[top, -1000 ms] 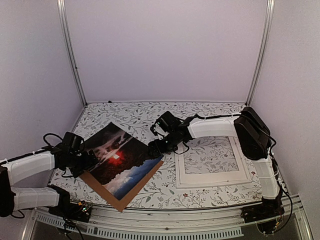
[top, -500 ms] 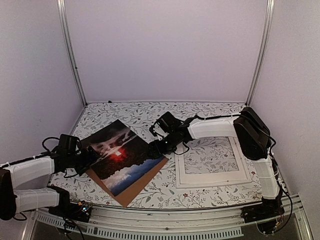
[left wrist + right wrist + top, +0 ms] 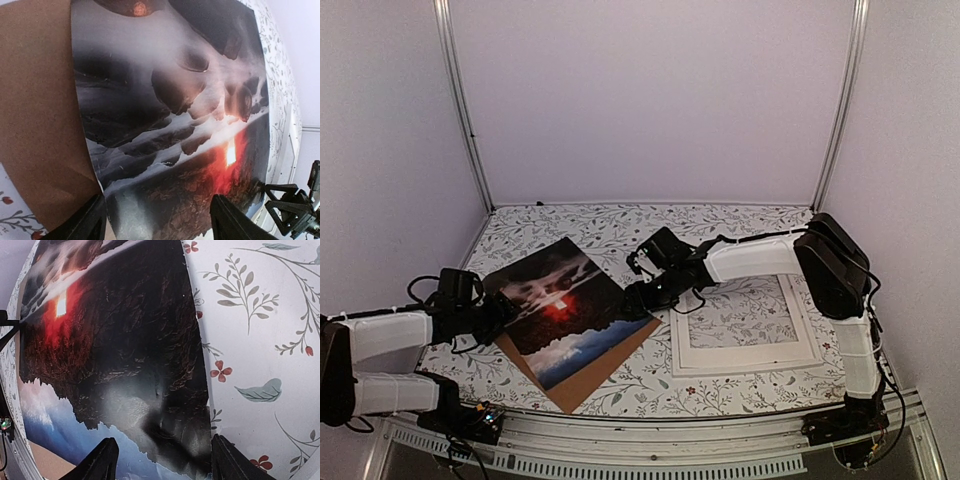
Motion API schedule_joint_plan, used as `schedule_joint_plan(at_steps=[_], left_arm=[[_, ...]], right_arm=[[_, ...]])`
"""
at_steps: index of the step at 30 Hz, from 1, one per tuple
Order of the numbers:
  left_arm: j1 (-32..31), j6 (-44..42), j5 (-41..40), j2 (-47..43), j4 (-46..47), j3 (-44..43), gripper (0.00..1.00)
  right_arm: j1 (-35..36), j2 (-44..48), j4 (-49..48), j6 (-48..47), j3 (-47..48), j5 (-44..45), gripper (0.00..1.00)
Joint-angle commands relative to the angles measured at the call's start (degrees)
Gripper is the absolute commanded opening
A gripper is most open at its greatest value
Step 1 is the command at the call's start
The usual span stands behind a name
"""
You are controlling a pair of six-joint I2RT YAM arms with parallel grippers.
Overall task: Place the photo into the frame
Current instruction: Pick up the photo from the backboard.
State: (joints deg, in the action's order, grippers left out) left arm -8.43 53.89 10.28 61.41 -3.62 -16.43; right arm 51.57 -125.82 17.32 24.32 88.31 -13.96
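One photo [image 3: 565, 305] lies on one brown board [image 3: 592, 375] near the counter's [image 3: 580, 225] front-left corner. One white frame [image 3: 745, 360] sits by the right edge. The left claw [image 3: 157, 215] and the right claw [image 3: 162, 455] both stand wide, straddling opposite photo edges.

Glossy, reflective paper photo [image 3: 565, 305] over matt brown cardboard backing board [image 3: 600, 367], on matt floral-printed tabletop [image 3: 620, 225].

Left of the photo [image 3: 565, 310], the left arm [image 3: 385, 335] has smooth white tube-shaped shells linked by black joints, and thin black cables [image 3: 417, 283] loop off its wrist. Right of the photo, the right arm [image 3: 750, 258] looks alike, with a bulky black elbow housing [image 3: 830, 265].
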Motion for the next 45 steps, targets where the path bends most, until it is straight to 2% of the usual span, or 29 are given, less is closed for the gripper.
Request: schedule_joint_plan(at_steps=[1,4,12,19,25,29,37,45], left_arm=[[0.77,0.54,4.33,0.11,4.42,2.04,0.7],[1.37,1.19,5.92,-1.07,7.02,3.15,0.65],[3.12,0.66,9.34,-4.0,10.01,2.92,0.62],[4.07,0.22,12.15,-2.43,15.44,3.42,0.57],[4.1,-0.54,12.6,-1.4,17.4,3.33,0.51],[4.05,-1.34,13.0,-1.12,18.7,3.5,0.46],[4.03,-2.69,13.22,2.69,16.86,1.45,0.31],[4.03,-5.14,14.64,6.41,14.91,-1.66,0.06]], right_arm=[[0.68,-0.28,1.95,1.61,-2.39,-2.77,0.66],[0.72,-0.47,1.93,1.82,-2.61,-3.0,0.66],[0.81,-0.63,2.27,1.78,-3.02,-2.58,0.65],[0.82,-0.66,2.11,1.77,-3.15,-2.77,0.63],[0.81,-0.42,1.7,1.78,-2.73,-2.76,0.54],[0.81,-0.54,1.53,1.57,-2.21,-3.36,0.52],[0.81,-0.98,2.01,1.44,-2.03,-3.77,0.52],[0.72,1.19,4.73,0.05,-0.31,-0.49,0.53]])
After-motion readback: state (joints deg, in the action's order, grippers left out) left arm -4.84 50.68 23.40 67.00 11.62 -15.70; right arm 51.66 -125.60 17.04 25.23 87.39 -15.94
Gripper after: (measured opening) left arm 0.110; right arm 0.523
